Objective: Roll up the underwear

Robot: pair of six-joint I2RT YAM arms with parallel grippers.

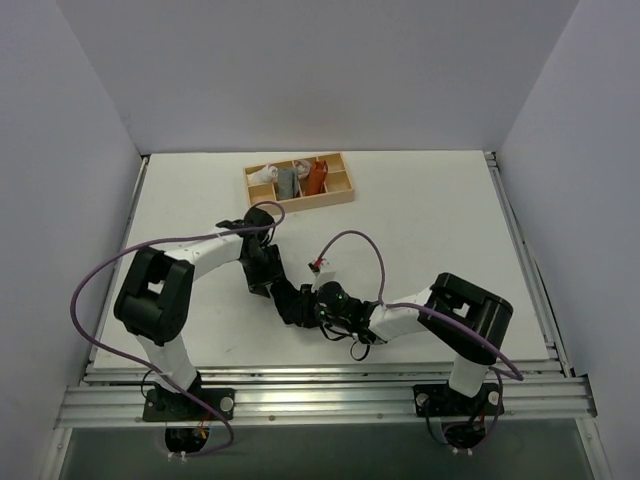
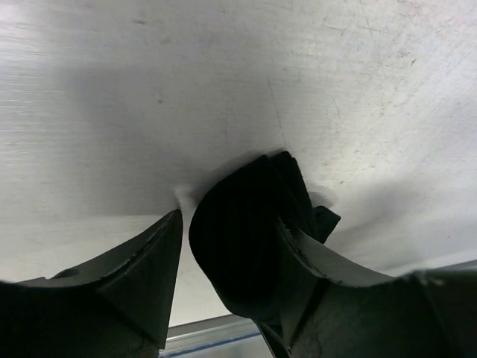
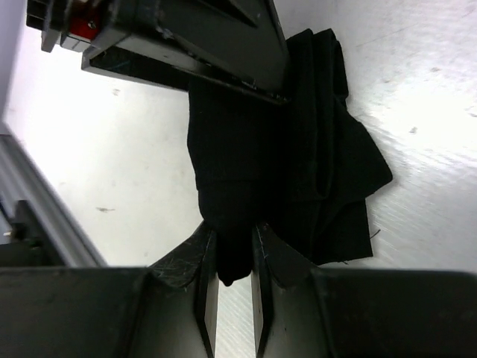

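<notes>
Underwear (image 3: 298,149) bunched, part-rolled, ~7 o'clock on tabletop (image 1: 450,220); R claw (image 3: 227,257) pinching edge, L claw (image 2: 231,224) spread around it; roll unfinished.

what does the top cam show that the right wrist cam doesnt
Only the top external view: the wooden tray at the far side, holding a white roll, a grey roll and an orange-brown roll, plus both arms whole.
Only the right wrist view: the right gripper pinching an edge of the underwear, and the cloth's folds.
Both: the white table and the underwear, though from above it blends into the black grippers.
</notes>
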